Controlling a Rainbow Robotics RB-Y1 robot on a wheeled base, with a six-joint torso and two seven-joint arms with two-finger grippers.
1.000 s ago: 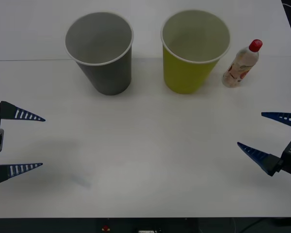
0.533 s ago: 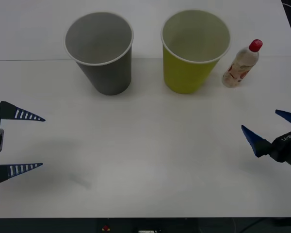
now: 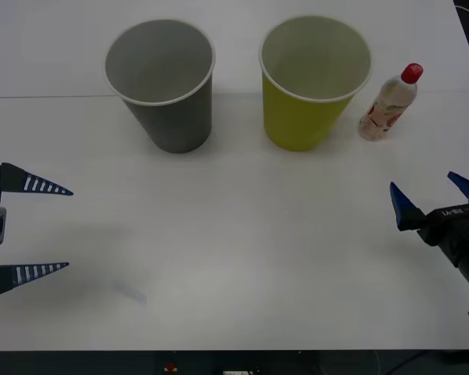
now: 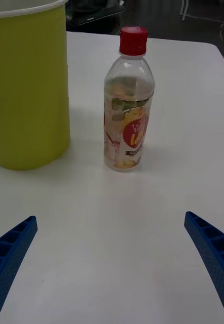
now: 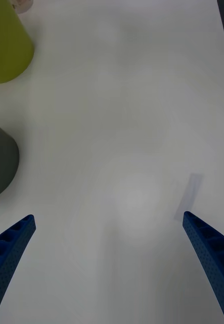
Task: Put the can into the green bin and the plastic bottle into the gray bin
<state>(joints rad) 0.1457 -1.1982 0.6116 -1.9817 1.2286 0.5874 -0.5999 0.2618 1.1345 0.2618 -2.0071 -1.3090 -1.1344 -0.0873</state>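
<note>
The right gripper (image 3: 426, 191) is pointing its spread fingers toward twelve o'clock at the plastic bottle (image 3: 388, 103), standing at the green bin's (image 3: 309, 94) three o'clock, while the left gripper (image 3: 43, 228) is waiting, also spread.

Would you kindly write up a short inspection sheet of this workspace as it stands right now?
Surface: white table, a seam line across its far part.
Job's things: gray bin and green bin upright side by side at the far side, both look empty; plastic bottle upright just right of the green bin, red cap on, apart from it. No can seen.
Clutter: nothing seen.
Grippers: left gripper open, hanging at the table's left edge; right gripper open, near the right edge, aimed at the bottle, short of it.
Cables: thin ones off the table, at the front picture's top right corner and bottom edge.
Surroundings: dark floor beyond the table's far edge in the right wrist view.
</note>
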